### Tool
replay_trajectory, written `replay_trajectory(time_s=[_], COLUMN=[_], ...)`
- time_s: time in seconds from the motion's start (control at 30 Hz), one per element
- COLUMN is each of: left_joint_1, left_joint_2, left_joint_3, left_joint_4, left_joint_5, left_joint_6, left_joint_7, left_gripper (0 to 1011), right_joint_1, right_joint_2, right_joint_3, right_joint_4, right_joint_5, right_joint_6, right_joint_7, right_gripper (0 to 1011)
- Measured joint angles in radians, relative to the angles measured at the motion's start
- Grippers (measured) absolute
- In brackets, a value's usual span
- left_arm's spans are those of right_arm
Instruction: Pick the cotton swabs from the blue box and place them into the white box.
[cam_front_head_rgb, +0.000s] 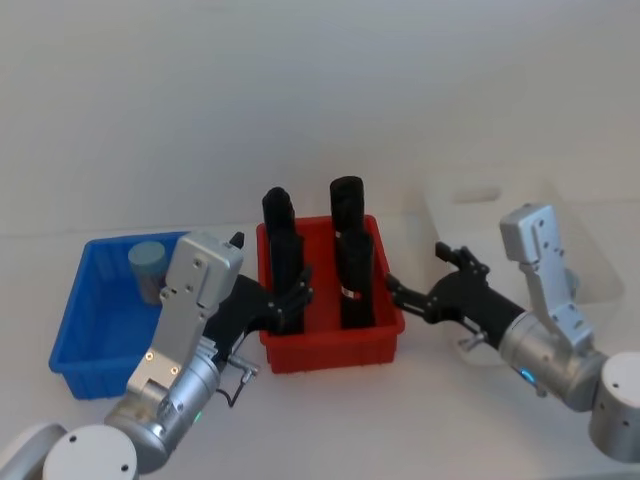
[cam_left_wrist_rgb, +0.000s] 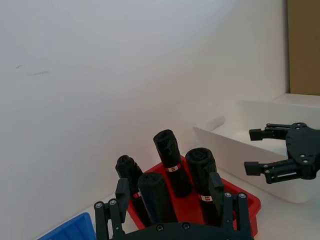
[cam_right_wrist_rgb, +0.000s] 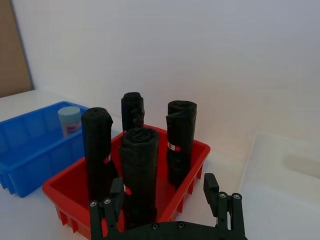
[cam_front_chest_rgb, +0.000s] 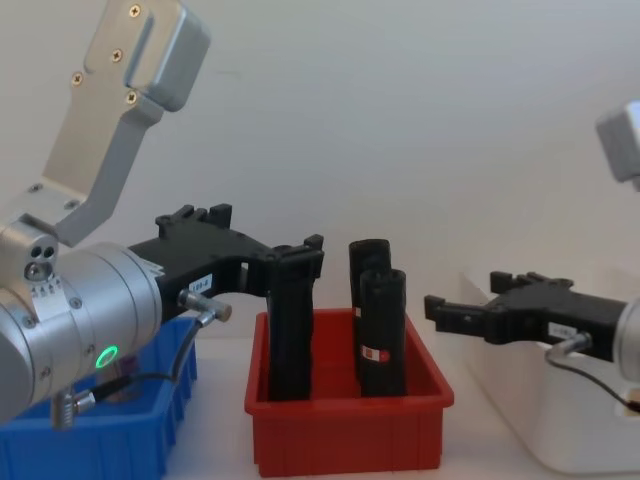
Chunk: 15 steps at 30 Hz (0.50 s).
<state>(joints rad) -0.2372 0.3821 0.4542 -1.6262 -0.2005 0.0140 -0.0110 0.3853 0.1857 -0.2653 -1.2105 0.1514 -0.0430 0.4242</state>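
One jar of cotton swabs (cam_front_head_rgb: 148, 262), clear with a pale blue lid, stands in the far corner of the blue box (cam_front_head_rgb: 95, 335) on the left; the right wrist view shows the jar (cam_right_wrist_rgb: 69, 120) and the blue box (cam_right_wrist_rgb: 27, 150) too. The white box (cam_front_head_rgb: 560, 235) sits at the right. My left gripper (cam_front_head_rgb: 298, 298) hangs open over the red bin's left front, to the right of the blue box, holding nothing. My right gripper (cam_front_head_rgb: 420, 272) is open and empty between the red bin and the white box. Both grippers point toward each other, left gripper (cam_front_chest_rgb: 295, 262) and right gripper (cam_front_chest_rgb: 465, 295).
A red bin (cam_front_head_rgb: 330, 345) with several tall black rolls (cam_front_head_rgb: 350, 250) stands between the two boxes, right under the left gripper. A white wall rises close behind. Bare table lies in front of the bins.
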Motion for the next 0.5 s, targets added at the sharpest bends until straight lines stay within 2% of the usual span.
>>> replay_trajectory(time_s=[0.5], left_joint_1=[0.0], left_joint_2=[0.0], left_joint_3=[0.0], left_joint_4=[0.0], left_joint_5=[0.0], left_joint_6=[0.0], left_joint_7=[0.0], left_gripper=[1004], right_joint_1=[0.168], right_joint_2=[-0.068], right_joint_3=[-0.024], right_joint_4=[0.276], right_joint_5=[-0.028], right_joint_6=[-0.076], right_joint_7=[0.108], right_gripper=[1001])
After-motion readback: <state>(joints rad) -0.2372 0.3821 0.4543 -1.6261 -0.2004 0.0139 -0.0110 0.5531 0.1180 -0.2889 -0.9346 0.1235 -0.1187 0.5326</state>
